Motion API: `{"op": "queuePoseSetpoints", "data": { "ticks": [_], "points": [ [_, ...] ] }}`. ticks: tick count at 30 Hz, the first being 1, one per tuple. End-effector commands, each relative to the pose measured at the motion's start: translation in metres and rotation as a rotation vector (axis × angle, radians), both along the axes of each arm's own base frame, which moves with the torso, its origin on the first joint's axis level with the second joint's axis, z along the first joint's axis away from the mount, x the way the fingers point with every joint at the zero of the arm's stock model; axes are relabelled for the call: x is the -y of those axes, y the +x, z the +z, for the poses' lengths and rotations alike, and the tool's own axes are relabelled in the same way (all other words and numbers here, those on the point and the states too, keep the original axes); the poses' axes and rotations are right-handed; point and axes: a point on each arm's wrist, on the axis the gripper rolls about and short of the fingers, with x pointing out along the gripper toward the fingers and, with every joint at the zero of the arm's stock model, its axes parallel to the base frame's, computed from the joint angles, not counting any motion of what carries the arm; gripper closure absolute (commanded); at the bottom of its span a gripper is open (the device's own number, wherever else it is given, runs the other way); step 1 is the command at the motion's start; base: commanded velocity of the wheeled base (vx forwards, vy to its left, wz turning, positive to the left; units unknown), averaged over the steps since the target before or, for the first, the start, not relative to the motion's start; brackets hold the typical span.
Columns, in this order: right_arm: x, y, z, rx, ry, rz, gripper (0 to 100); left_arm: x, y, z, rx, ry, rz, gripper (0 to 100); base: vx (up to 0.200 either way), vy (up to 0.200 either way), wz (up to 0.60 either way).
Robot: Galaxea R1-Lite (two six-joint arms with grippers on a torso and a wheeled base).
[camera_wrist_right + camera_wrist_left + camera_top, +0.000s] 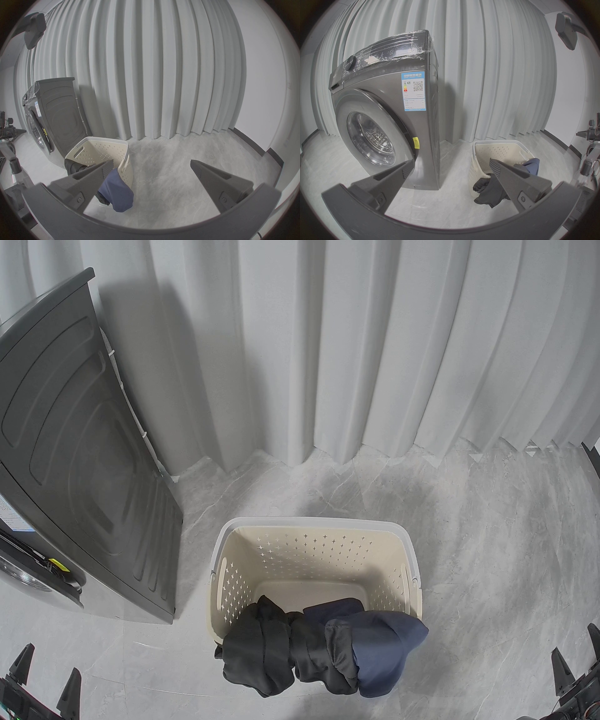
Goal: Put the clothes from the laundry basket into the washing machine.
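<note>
On the grey marbled floor stands one cream laundry basket with perforated walls. It is near one dark grey washing machine on its left, with a strip of floor between them. I count two pieces of clothes draped over the basket's near rim and touching each other: a black garment to the left and a navy garment to the right. Both spill partly outside the basket. Whether another piece is tangled among them I cannot tell.

There are two grippers, both low and on the near side of the basket. The left gripper has its fingers spread wide. The right gripper is likewise spread.

The machine's round glass door faces away from the basket. A white pleated curtain falls to the floor behind everything.
</note>
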Motion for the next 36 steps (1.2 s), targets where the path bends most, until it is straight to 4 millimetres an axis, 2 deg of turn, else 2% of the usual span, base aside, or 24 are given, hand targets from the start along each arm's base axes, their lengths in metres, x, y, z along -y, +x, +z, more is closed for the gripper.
{"op": "queuePoseSetpoints", "data": {
  "ticks": [1,9,18,24,33,36],
  "points": [
    [0.0000,0.0000,-0.0049,0.000,0.000,0.000,0,0.0000,0.0000,-0.0048,-0.001,0.000,-0.001,0,0.000,0.000,0.00],
    [0.0000,0.0000,-0.0049,0.000,0.000,0.000,0,0.0000,0.0000,-0.0048,-0.001,-0.001,-0.001,0,0.000,0.000,0.00],
    [0.0000,0.0000,-0.0049,0.000,-0.002,0.000,0,0.0000,0.0000,-0.0048,-0.001,0.000,-0.001,0,0.200,0.000,0.00],
    [0.0000,0.0000,-0.0049,0.000,0.000,0.000,0,0.0000,0.0000,-0.0048,-0.001,0.000,-0.001,0,0.000,0.000,0.00],
    [0.0000,0.0000,-0.0049,0.000,0.000,0.000,0,0.0000,0.0000,-0.0048,-0.001,0.000,-0.001,0,0.200,0.000,0.00],
    [0.0000,0.0000,-0.0049,0.000,0.000,0.000,0,0.0000,0.0000,-0.0048,-0.001,0.000,-0.001,0,0.000,0.000,0.00]
  ]
}}
